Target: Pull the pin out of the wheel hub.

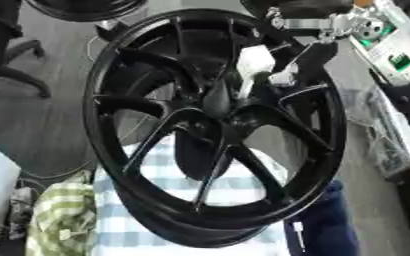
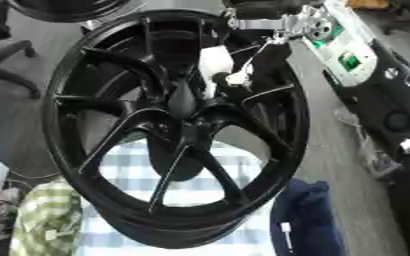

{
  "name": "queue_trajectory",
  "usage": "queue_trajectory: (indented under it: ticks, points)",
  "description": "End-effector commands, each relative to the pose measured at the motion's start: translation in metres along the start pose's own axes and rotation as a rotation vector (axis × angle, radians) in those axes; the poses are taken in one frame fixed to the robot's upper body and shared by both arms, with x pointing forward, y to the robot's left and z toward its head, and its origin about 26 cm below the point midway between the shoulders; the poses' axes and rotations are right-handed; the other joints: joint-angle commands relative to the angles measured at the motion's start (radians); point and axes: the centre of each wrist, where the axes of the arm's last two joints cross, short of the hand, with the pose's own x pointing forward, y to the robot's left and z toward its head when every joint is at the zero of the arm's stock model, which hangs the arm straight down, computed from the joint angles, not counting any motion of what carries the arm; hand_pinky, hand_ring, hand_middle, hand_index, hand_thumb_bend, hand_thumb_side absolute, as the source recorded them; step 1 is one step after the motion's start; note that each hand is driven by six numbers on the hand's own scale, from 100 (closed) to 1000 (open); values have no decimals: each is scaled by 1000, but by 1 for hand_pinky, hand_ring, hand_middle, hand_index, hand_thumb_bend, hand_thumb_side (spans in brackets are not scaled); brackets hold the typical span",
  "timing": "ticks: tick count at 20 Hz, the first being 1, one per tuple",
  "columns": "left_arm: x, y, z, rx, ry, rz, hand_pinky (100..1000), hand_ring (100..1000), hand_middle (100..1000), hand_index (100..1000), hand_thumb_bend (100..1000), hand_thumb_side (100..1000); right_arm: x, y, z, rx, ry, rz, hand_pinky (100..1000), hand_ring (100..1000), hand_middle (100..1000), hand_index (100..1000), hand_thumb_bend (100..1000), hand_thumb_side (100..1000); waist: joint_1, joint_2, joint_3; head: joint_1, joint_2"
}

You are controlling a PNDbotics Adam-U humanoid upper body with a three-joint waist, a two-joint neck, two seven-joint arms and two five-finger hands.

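A large black wheel hub (image 1: 215, 127) with several spokes lies face up, filling the middle of both views. Just above its centre, to the right, sits a white piece (image 1: 255, 61) with a thin pale stem running down toward the hub's centre (image 1: 219, 102); it looks like the pin. My right arm comes in from the top right with a silver wrist joint (image 1: 318, 23). Its black right hand (image 1: 306, 56) lies against the spokes next to the white piece and blends with the black hub. My left hand is out of sight.
The hub rests on a blue-and-white checked cloth (image 1: 165, 165). A green checked cloth (image 1: 61, 212) lies at lower left, a dark blue bag (image 2: 309, 215) at lower right. My white and green right forearm and cables line the right side. Chair legs (image 1: 20, 75) stand at left.
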Motion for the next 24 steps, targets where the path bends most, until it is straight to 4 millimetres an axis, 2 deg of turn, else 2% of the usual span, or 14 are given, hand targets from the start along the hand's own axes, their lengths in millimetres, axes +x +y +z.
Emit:
queue_trajectory:
  ticks: [1, 11, 17, 22, 23, 24]
  points:
    - [12, 3, -7, -1, -41, -13, 672, 728, 624, 684, 100, 869, 0, -10, 7, -9, 13, 26, 804, 664, 479, 650, 251, 391, 4, -9, 1, -6, -1]
    - [12, 4, -7, -1, -37, -19, 671, 729, 619, 684, 100, 869, 3, -13, 8, -46, -6, -49, 803, 574, 350, 529, 100, 284, 1, -9, 0, -9, -1]
    - [11, 5, -7, 2, -35, -21, 671, 729, 619, 683, 100, 869, 6, -21, 15, -86, -2, -92, 788, 513, 281, 468, 100, 259, 2, -11, -1, -9, -1]
    - [11, 5, -7, -1, -37, -23, 671, 731, 619, 684, 100, 868, 8, -31, 23, -106, -10, -115, 792, 508, 264, 453, 100, 253, 3, -14, -2, -9, -1]
    - [11, 5, -6, 0, -37, -24, 671, 730, 618, 684, 100, 868, 8, -33, 25, -108, -12, -120, 793, 506, 262, 452, 100, 276, 2, -14, -2, -9, -1]
    - [11, 5, -6, 0, -37, -24, 671, 730, 618, 684, 100, 868, 8, -35, 27, -112, -15, -126, 794, 505, 261, 451, 100, 243, 2, -15, -2, -9, -1]
